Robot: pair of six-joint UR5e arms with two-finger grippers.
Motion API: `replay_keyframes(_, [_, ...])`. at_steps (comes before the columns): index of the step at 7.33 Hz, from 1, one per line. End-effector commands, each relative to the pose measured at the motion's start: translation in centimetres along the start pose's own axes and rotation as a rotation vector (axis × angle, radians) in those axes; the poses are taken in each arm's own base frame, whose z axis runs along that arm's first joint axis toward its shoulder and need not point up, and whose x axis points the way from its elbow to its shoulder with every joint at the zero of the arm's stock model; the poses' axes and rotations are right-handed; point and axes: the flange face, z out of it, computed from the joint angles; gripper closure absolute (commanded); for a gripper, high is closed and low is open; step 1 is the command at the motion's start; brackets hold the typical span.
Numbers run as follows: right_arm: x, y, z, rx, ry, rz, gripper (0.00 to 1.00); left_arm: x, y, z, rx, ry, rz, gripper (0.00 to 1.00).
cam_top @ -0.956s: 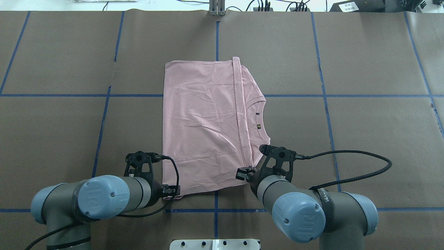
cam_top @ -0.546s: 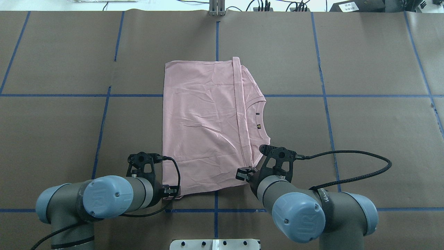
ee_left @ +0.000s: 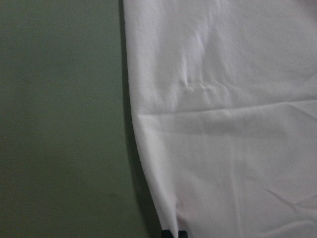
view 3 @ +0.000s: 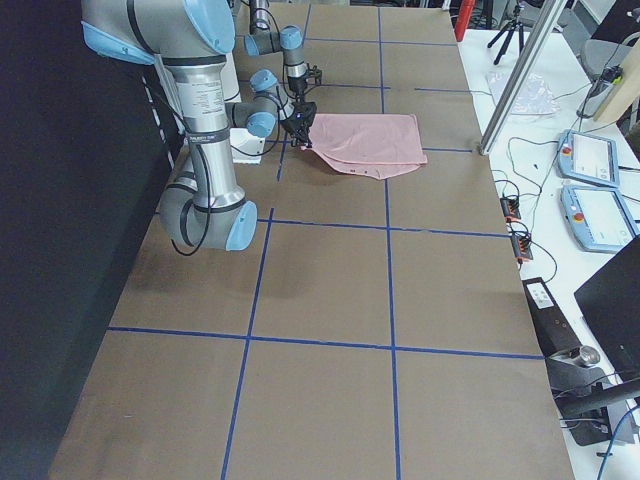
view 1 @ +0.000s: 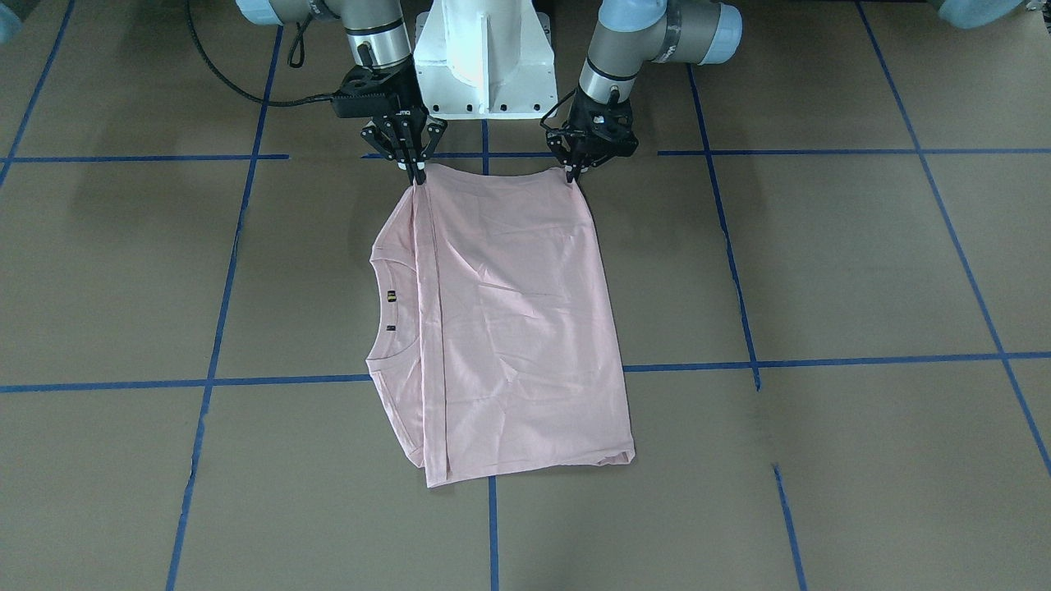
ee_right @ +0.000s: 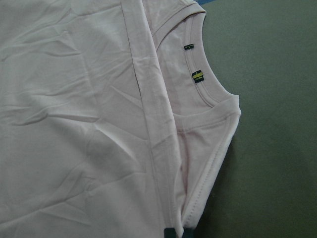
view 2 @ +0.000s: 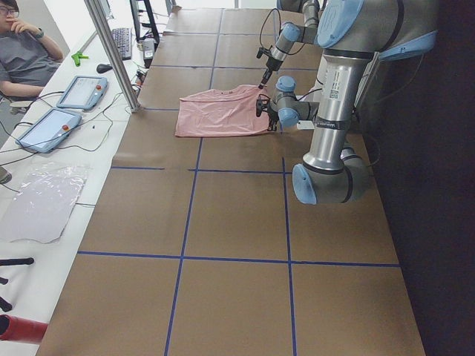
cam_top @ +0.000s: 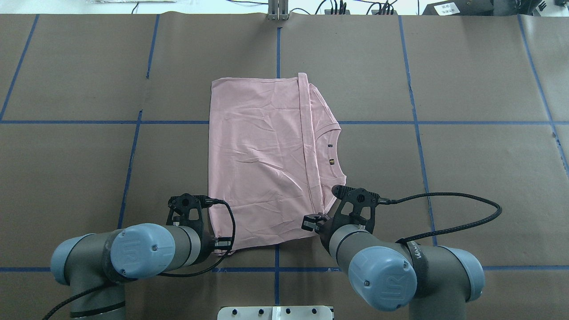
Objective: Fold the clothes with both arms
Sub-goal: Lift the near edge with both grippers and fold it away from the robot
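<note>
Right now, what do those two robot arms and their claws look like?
The silver-grey tubular left arm and right arm carry rounded light-blue joint caps embossed "UR". The black two-fingered left gripper and right gripper are each fed by a black cable.

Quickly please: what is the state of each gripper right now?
Left gripper: closed, pinching a corner of the shirt on the edge nearest the robot.
Right gripper: closed, pinching the other corner of that edge, on the collar side.
</note>
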Motion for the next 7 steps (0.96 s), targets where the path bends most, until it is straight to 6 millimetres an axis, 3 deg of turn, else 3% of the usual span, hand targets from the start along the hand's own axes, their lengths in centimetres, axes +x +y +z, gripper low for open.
replay_keyframes(1, [-0.3, -0.4, -0.9, -0.003, -0.018, 0.008, 1.00, 1.4, -0.2, -4.1, 0.005, 0.041, 0.012, 1.00])
replay_keyframes(2, [-0.7, -0.9, -3.3, -0.010, -0.008, 0.001, 1.00, 2.1, -0.5, -8.1, -0.036, 0.048, 0.005, 1.00])
replay_keyframes(4, [-1.3, -1.8, -13.2, -0.074, 0.008, -0.026, 1.00, 5.2, -1.4, -16.7, -0.069, 0.094, -0.006, 1.00])
replay_keyframes(5, [-1.5, -2.3, -15.9, -0.088, -0.007, -0.027, 1.00, 6.6, -1.9, -20.5, -0.090, 0.111, -0.013, 1.00])
replay_keyframes(6, [-2.0, -2.2, -16.0, -0.092, -0.005, -0.027, 1.00, 6.7, -2.2, -21.5, -0.090, 0.121, -0.016, 1.00])
replay_keyframes(7, [-2.4, -1.5, -14.4, -0.090, 0.023, -0.039, 1.00, 6.5, -2.8, -20.6, -0.076, 0.101, 0.010, 1.00])
